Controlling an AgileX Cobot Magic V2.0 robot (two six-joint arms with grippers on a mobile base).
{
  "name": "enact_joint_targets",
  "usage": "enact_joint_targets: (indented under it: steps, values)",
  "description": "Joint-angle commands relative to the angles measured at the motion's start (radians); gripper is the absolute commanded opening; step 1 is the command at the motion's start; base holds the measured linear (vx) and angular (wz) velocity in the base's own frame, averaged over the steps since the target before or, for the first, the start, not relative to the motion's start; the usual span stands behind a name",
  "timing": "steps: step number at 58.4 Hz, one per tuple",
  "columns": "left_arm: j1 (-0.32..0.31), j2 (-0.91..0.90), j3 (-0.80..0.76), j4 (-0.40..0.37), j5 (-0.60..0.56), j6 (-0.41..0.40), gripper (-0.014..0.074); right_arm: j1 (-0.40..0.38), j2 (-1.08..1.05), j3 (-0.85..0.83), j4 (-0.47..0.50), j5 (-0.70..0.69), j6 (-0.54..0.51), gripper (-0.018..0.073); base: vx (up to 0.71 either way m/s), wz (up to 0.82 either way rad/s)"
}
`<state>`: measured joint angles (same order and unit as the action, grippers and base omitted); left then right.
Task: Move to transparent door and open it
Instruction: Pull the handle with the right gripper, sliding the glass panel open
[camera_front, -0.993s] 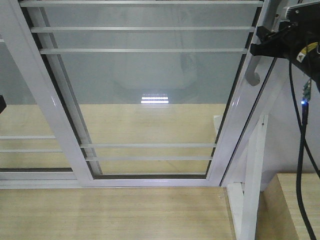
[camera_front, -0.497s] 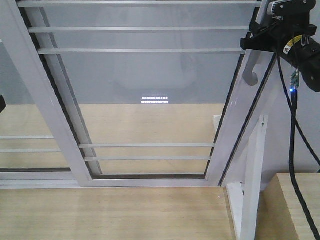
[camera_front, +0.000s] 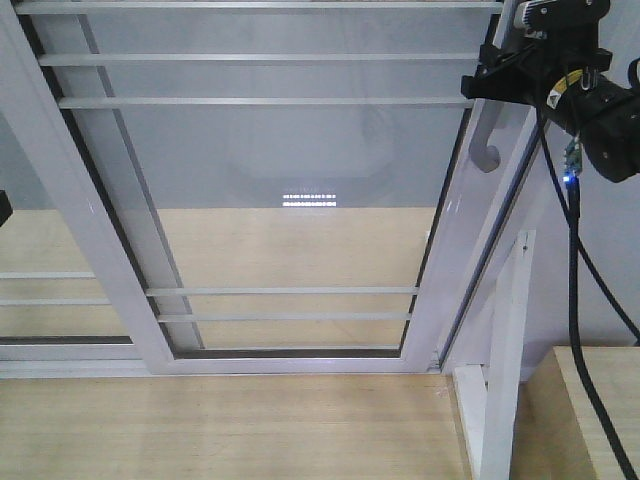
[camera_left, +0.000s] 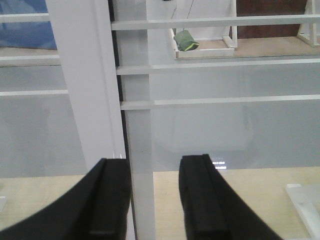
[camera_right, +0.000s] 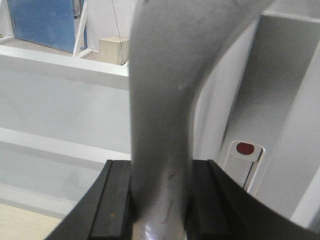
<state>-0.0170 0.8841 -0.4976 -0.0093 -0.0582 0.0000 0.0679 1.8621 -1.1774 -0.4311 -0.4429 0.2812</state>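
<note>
Transparent door (camera_front: 290, 200) stands directly ahead in my front view. Right gripper (camera_right: 160, 200) is clamped on its grey handle (camera_front: 487, 140); left gripper (camera_left: 152, 200) apart, empty. I judge approach and grasp done, sliding open outstanding.

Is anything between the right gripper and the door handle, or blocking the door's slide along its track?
Nothing visible does. The right gripper is shut on the grey handle of the transparent door, its pads against both sides. In the front view, the bottom track to the door's left shows no object.
</note>
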Motion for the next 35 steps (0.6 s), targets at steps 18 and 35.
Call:
enact_joint_targets:
  steps: [18, 35]
  values:
    - [-0.005, -0.011, -0.037, -0.001, -0.084, 0.000, 0.0388, 0.130, -0.033, -0.023, -0.064, -0.102, -0.024, 0.0267, 0.00, 0.00]
    - [-0.005, -0.011, -0.037, -0.001, -0.084, 0.000, 0.0388, 0.210, -0.033, -0.023, -0.065, -0.100, -0.024, 0.0291, 0.00, 0.00]
